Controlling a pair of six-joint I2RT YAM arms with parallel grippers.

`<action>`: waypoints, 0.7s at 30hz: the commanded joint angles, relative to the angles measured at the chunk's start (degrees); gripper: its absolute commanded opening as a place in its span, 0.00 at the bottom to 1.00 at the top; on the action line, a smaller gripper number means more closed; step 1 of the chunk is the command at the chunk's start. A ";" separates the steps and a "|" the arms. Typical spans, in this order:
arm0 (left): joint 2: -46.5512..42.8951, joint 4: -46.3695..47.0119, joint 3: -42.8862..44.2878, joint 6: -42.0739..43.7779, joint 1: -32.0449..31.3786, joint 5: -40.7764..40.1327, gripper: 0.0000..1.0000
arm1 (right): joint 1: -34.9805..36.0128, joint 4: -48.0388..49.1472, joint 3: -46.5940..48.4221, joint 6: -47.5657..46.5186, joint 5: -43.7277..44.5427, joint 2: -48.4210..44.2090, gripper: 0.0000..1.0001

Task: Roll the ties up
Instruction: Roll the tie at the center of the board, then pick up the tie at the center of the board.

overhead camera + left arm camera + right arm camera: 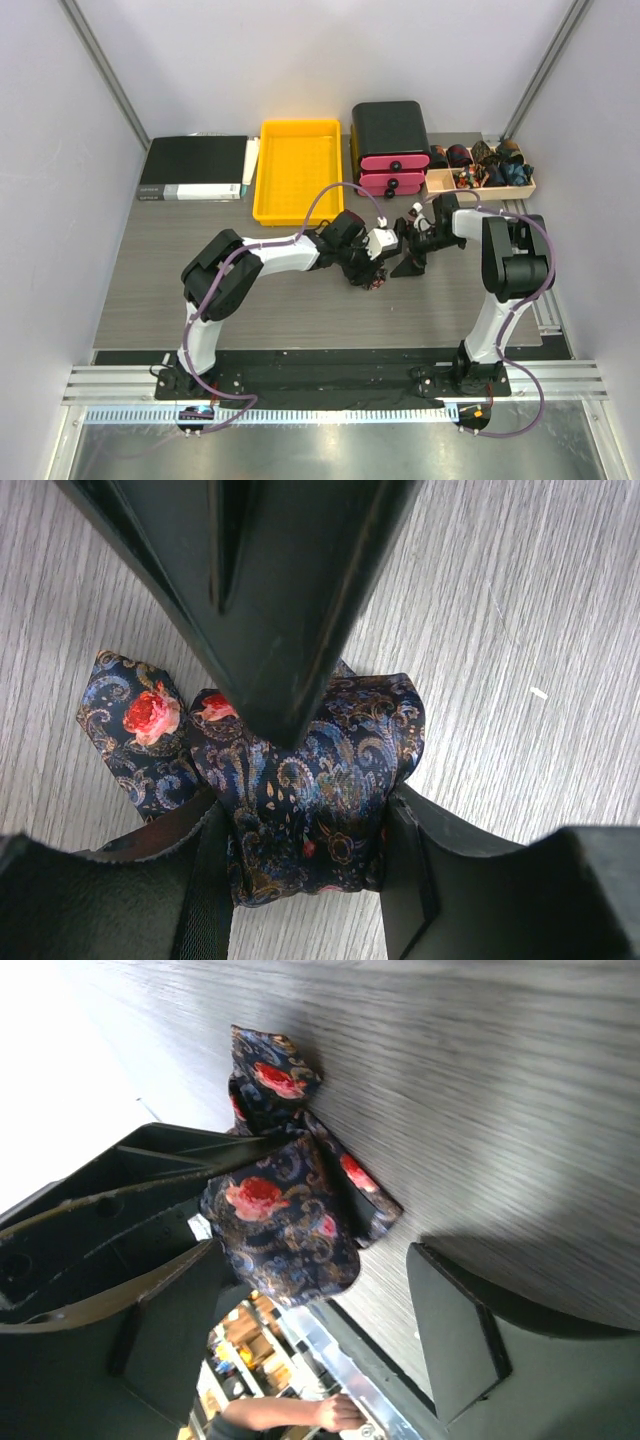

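Tie (pixel 340 730): woven cloth with fine patterned thread and a soft silky sheen along the folds.
Counter (pixel 520 600): grey wood-grain surface, matt, with close straight lines.
Left claw (pixel 305 810): black moulded plastic, mostly matt, dull shine on the edges. Right claw (pixel 312 1252): same plastic.
Tray (pixel 297 170): yellow plastic, smooth, lightly glossy.
Drawer box (pixel 390 125): smooth black plastic shell with pink fronts.
Sorting box (pixel 480 186): pale bare wood.
Binder (pixel 195 168): black cover, matt.
Rails (pixel 330 385): bare metal, brushed look.
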 commanded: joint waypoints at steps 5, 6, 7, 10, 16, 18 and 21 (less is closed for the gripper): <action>5.50 -6.61 -2.81 -1.29 -0.67 -2.88 0.09 | 4.09 6.81 -2.52 -0.89 8.34 5.90 0.66; 5.50 -6.70 -2.72 -1.21 -0.67 -2.88 0.09 | 4.52 7.07 -2.52 -1.06 8.51 6.16 0.62; 5.59 -6.61 -2.54 -1.20 -0.58 -2.88 0.09 | 4.79 7.24 -2.43 -0.98 8.52 6.59 0.58; 5.94 -6.61 -2.54 -0.94 -0.67 -2.88 0.09 | 4.88 8.47 -2.87 -0.54 8.60 7.04 0.44; 5.94 -6.61 -2.63 -0.94 -0.58 -2.97 0.09 | 4.88 10.32 -3.39 -0.54 7.29 5.99 0.10; 6.03 -6.61 -2.63 -0.94 -0.67 -3.06 0.09 | 4.88 10.58 -3.22 -0.54 6.94 5.55 0.01; 5.59 -6.61 -2.46 -1.29 -0.58 -2.79 0.26 | 4.88 11.20 -3.57 0.16 6.84 4.15 0.01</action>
